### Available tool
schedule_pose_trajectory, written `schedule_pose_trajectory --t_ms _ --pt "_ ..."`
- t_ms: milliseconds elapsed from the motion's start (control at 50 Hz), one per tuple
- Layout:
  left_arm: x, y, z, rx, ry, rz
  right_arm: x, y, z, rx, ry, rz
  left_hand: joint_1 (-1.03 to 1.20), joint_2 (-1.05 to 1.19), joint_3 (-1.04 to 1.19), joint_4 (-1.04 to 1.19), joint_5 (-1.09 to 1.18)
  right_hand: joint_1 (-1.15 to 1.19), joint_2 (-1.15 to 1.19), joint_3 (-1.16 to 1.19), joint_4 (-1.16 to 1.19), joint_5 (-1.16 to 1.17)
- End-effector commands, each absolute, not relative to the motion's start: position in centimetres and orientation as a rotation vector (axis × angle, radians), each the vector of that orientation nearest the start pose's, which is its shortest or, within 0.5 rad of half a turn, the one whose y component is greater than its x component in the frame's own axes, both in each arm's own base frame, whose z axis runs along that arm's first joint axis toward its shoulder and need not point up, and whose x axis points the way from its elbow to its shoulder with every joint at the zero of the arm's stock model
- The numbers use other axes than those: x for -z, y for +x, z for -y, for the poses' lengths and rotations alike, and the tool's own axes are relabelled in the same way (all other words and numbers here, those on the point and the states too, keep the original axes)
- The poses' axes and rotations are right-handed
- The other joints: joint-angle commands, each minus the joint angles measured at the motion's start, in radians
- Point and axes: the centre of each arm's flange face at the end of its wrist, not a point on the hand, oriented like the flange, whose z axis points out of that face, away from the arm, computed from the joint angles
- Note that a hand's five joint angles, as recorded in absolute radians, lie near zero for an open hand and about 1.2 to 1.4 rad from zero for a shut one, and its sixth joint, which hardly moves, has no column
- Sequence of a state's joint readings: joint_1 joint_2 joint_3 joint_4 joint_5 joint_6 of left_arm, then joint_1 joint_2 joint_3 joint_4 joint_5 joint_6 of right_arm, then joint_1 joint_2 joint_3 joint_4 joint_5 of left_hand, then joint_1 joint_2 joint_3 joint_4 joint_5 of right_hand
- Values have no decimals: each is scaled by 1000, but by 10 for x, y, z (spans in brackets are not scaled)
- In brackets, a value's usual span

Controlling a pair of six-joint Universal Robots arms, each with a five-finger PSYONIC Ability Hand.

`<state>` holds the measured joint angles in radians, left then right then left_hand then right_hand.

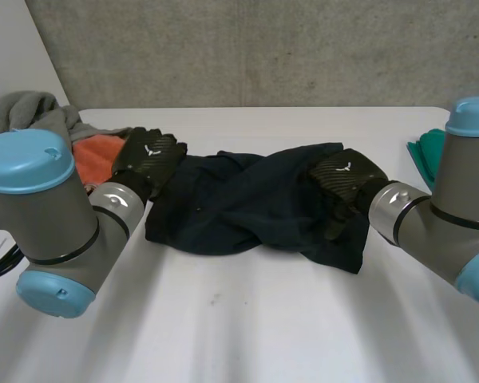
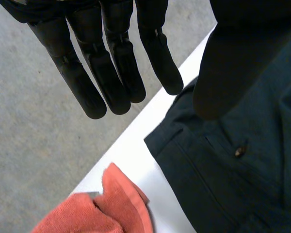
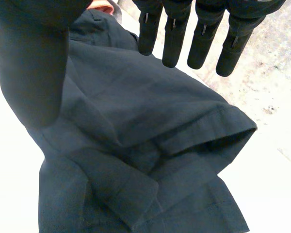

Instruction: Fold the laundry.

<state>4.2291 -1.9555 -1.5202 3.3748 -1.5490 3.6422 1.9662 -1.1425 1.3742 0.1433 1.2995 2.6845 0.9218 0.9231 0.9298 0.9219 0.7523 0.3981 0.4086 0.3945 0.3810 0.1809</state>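
You see the dark blue garment (image 1: 247, 203) lying crumpled in the middle of the white table (image 1: 239, 319). Your left hand (image 1: 148, 159) is at its 9 o'clock end with the fingers (image 2: 111, 82) straight and open, holding nothing. Your right hand (image 1: 343, 179) is at the 3 o'clock end, its fingers (image 3: 201, 43) also straight and gripping nothing, and an orange cloth (image 1: 96, 158) lies just beside the left hand.

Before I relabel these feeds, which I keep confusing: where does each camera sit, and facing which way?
Head: between and behind the arms, looking down at the table and dark trousers; left robot hand and right robot hand show.
Left wrist: along its palm toward a buttoned pocket and orange towel; its fingers show.
Right wrist: along its palm toward a hem; its fingers show.
All share the trousers.
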Motion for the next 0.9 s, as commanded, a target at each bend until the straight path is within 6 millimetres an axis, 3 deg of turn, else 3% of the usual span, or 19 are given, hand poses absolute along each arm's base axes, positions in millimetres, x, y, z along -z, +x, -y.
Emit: schedule_pose_trajectory --t_ms 20,140,240,340,480,580,720,900 --pt "-176 -279 275 1830 1251 -2185 -198 304 272 1642 -1225 -2063 -244 -245 -252 -244 -249 -224 -234 -220 -206 -181" --pt "-154 -267 277 1581 1366 -2297 -191 304 276 1617 -1207 -2085 -497 -498 -505 -497 -502 -224 -234 -220 -206 -181" --pt "-144 -264 288 1575 1348 -2344 -186 304 277 1602 -1212 -2096 -676 -677 -684 -676 -681 -224 -234 -220 -206 -181" --pt "-135 -264 295 1611 1366 -2343 -182 305 277 1591 -1217 -2105 -694 -695 -702 -694 -699 -224 -234 -220 -206 -181" --pt "-127 -261 312 1615 1336 -2305 -178 305 277 1584 -1232 -2109 -597 -598 -605 -597 -602 -224 -234 -220 -206 -181" --pt "-134 -265 325 1709 1281 -2260 -176 305 277 1579 -1240 -2110 -439 -440 -447 -439 -444 -224 -234 -220 -206 -181" --pt "-138 -272 327 1782 1248 -2269 -176 306 275 1573 -1244 -2107 -333 -334 -341 -333 -338 -224 -234 -220 -206 -181" --pt "-127 -279 327 1754 1281 -2256 -169 307 275 1558 -1260 -2118 -242 -243 -250 -242 -247 -224 -234 -220 -206 -181"
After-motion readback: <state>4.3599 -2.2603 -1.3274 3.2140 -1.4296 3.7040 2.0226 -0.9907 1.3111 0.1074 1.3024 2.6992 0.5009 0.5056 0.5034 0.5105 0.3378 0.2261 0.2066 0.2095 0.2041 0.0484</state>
